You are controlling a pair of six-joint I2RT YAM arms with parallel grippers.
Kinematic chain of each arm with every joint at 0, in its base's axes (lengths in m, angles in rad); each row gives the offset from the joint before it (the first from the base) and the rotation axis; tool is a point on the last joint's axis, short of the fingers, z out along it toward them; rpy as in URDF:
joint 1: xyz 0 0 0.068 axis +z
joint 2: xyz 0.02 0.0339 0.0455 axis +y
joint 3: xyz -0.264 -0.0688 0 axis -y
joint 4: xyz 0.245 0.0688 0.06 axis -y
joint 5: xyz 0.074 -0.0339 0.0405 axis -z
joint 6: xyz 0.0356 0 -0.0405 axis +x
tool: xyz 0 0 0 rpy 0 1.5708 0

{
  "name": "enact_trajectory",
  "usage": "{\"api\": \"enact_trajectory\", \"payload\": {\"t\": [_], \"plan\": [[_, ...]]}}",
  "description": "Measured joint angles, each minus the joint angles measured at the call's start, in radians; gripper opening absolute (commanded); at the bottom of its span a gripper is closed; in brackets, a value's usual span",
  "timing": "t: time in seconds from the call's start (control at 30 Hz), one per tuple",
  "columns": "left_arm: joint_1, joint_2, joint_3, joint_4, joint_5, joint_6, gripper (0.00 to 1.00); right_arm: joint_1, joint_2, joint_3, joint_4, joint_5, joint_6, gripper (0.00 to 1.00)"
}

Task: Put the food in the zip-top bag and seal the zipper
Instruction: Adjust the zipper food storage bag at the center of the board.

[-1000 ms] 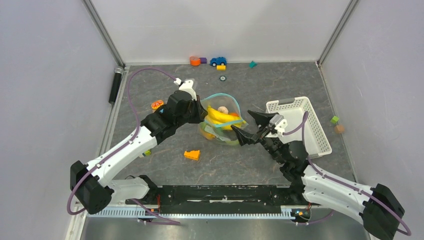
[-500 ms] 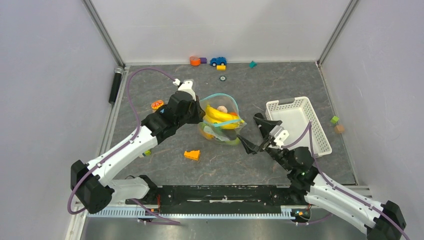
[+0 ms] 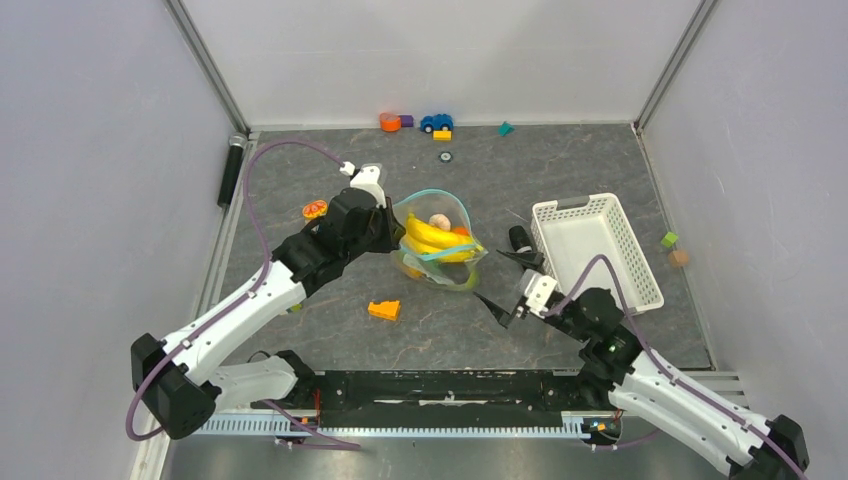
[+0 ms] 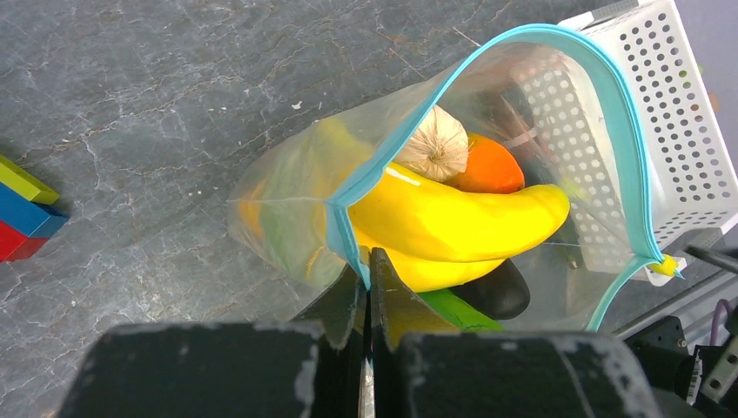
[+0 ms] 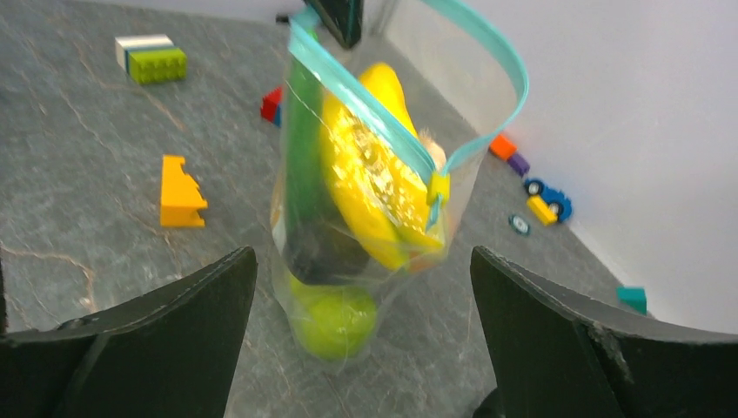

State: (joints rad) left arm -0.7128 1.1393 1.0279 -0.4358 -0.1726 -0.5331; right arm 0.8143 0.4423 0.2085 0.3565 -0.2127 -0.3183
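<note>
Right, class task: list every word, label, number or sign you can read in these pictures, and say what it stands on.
None can be read. The clear plastic zip-top bag with its teal zipper strip, the white slotted plastic basket and the coloured toy blocks show no legible print.

Grey table (image 3: 420, 335): basket (image 3: 575, 205), orange wedge (image 3: 384, 310), toy car (image 3: 436, 122), zip-top bag (image 3: 447, 277) bottom.

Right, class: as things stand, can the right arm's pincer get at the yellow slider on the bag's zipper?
Probably yes: the open right pincer faces the slider, with nothing between them, and the left pincer holds the bag upright.
</note>
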Motion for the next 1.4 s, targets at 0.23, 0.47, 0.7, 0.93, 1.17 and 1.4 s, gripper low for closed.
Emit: {"api": "enact_trajectory", "payload": {"t": [0.23, 0.47, 0.7, 0.93, 1.17, 1.4], "plan": [[0.000, -0.054, -0.038, -0.002, -0.002, 0.000, 0.02, -0.142, 0.219, 0.066, 0.011, -0.120, -0.004, 0.89], [0.000, -0.074, -0.053, -0.007, -0.023, 0.000, 0.02, -0.330, 0.422, 0.115, 0.157, -0.419, 0.061, 0.75], [0.000, -0.076, -0.053, -0.012, -0.042, 0.000, 0.02, -0.350, 0.542, 0.165, 0.309, -0.674, 0.169, 0.73], [0.000, -0.076, -0.053, -0.014, -0.056, 0.000, 0.02, -0.351, 0.582, 0.165, 0.423, -0.694, 0.243, 0.61], [0.000, -0.093, -0.057, -0.027, -0.063, 0.000, 0.02, -0.352, 0.605, 0.165, 0.413, -0.687, 0.247, 0.53], [0.000, -0.100, -0.061, -0.034, -0.063, 0.000, 0.02, -0.352, 0.612, 0.165, 0.438, -0.684, 0.277, 0.35]]}}
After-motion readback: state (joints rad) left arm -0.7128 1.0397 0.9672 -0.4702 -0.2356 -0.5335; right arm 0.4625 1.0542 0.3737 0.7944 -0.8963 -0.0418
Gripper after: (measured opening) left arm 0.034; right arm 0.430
